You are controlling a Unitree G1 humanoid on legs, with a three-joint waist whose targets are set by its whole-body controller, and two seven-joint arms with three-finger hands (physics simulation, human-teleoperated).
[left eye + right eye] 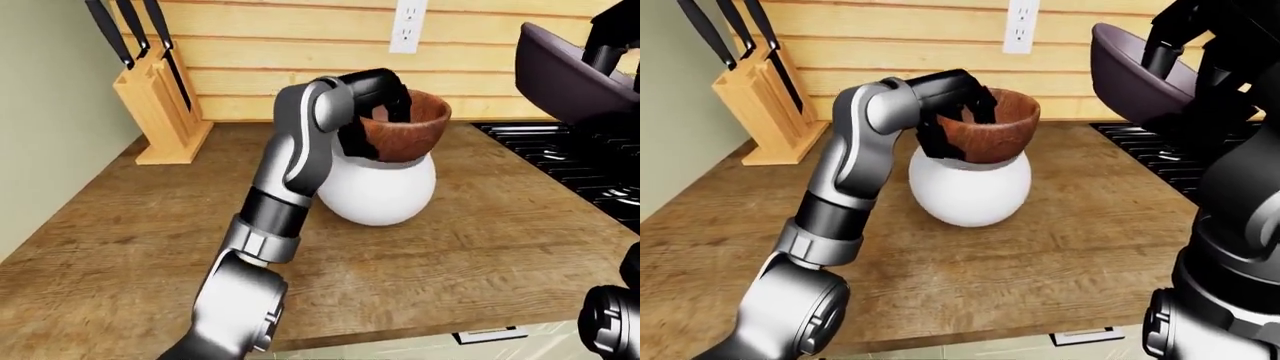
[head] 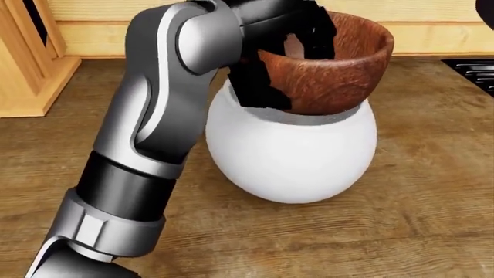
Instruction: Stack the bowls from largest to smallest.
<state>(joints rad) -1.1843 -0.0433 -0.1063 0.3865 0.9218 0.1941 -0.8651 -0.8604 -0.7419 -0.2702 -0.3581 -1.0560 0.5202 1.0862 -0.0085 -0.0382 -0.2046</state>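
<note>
Wooden counter (image 1: 480, 247): left hand (image 2: 282, 55) fingers grasp brown bowl (image 2: 336, 72), hiding white bowl's (image 2: 293, 156) rim.

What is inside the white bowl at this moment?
The wooden bowl sits in the mouth of the white bowl, its upper part standing above the rim. The left hand grips its rim. The wooden bowl's bottom and the white bowl's interior are covered.

The scene is evenly and brightly lit from above, soft shadows being cast under the white bowl (image 2: 292, 153) onto the wooden counter (image 1: 470, 240), with no glare or blur and edges rendered sharp.
</note>
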